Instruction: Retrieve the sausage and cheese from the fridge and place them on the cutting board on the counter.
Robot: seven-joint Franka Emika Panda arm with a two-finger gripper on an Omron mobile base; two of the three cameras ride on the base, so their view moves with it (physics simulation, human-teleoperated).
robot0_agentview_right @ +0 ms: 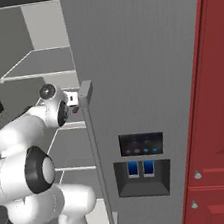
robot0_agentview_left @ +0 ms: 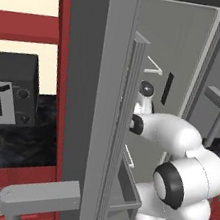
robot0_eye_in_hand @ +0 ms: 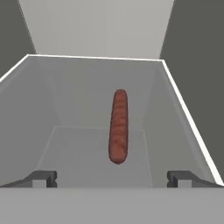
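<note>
The sausage [robot0_eye_in_hand: 118, 126] lies alone on a clear, white-edged shelf inside the fridge [robot0_agentview_right: 140, 80], pointing lengthwise away from the end effector [robot0_eye_in_hand: 112, 178], whose fingers stand wide apart and empty short of its near end. It looks light, slim and slightly yielding with a wrinkled skin, liable to roll. Best taken across its middle, fingers closing on its long sides.

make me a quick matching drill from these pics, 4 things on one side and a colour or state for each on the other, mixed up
Things:
1. sausage
2. pincer
3. fridge dispenser panel
4. cabinets

States:
A. open, tips wide apart
B. dark red
C. lying on a clear shelf
D. lit blue

Pairs: 1-C, 2-A, 3-D, 4-B
</note>
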